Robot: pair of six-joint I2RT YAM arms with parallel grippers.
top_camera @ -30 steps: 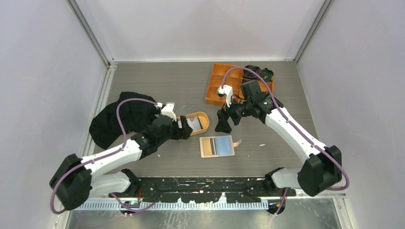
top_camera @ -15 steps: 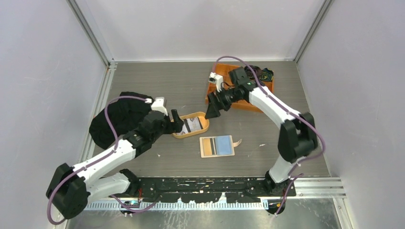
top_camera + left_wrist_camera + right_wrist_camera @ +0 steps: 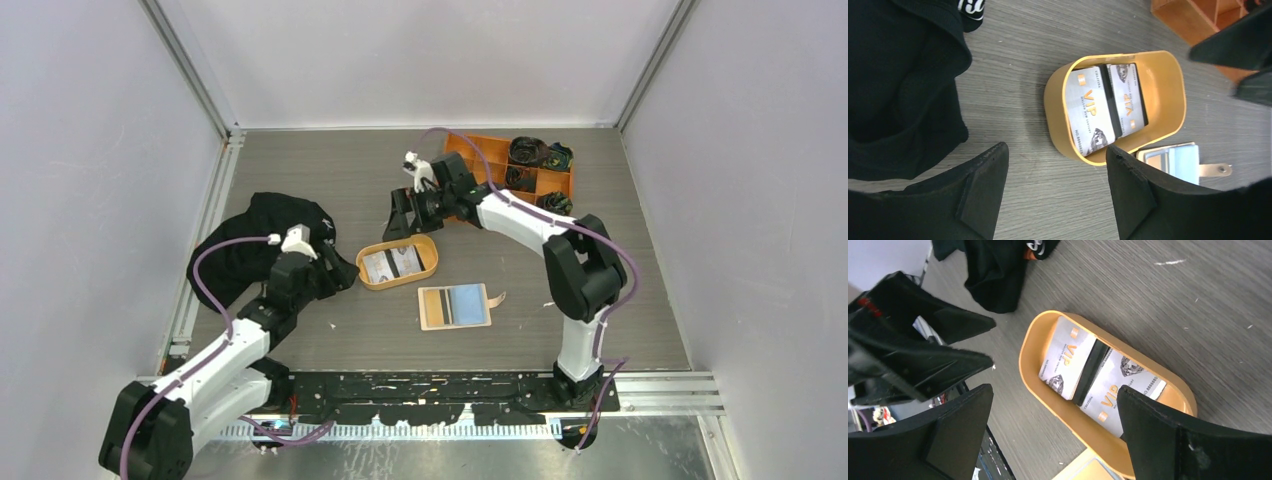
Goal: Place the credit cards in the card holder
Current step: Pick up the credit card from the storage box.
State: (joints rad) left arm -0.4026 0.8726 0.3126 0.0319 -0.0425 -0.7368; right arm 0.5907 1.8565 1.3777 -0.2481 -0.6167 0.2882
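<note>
Credit cards, two reading "VIP", lie side by side, long axes across the oval tray. Left gripper and right gripper stand wide, empty.

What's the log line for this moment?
left gripper open, empty | right gripper open, empty | cards in tray | card holder open

You see smooth, faintly shiny cards, a matt plastic tray, soft black cloth and a matt grey table with wood grain.
</note>
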